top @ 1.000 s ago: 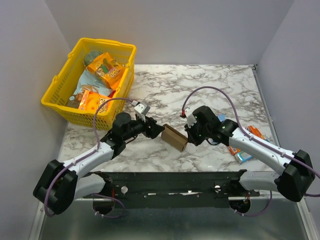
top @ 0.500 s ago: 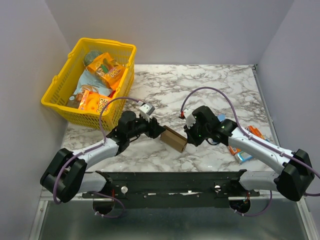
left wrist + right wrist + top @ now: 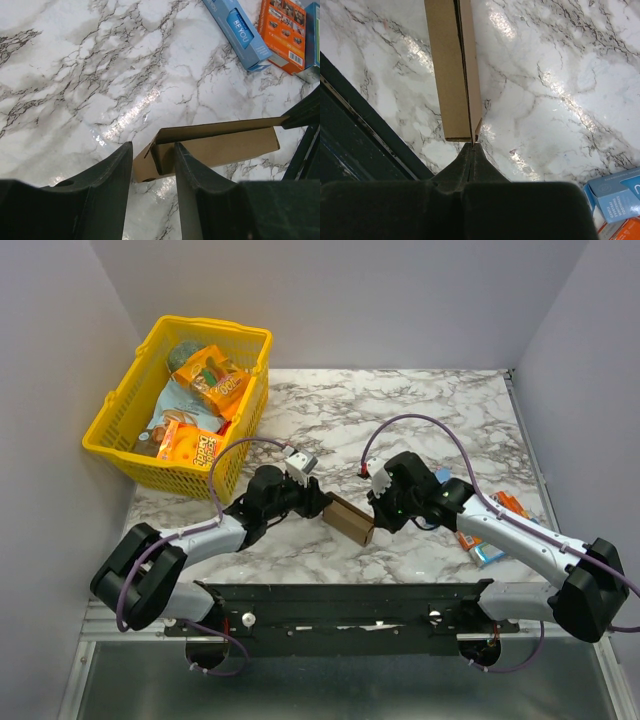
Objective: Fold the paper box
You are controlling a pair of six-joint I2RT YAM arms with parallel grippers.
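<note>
Paper box (image 3: 225, 147): matt brown cardboard. Table (image 3: 75, 65): glossy marble-look, glare streaks. Basket (image 3: 160, 472): yellow plastic, slight sheen.

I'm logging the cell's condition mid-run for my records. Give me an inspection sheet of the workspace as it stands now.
Surface: marble table, glossy.
Job's things: paper box held up off the table between the grippers, one end flap open.
Clutter: yellow basket of snack packets at back left; blue packet and orange packet at right.
Grippers: left gripper jaws apart, astride the box's open end; right gripper shut on the other end.
Cables: purple cables loop over both arms, clear of the box.
Surroundings: grey walls on three sides.
</note>
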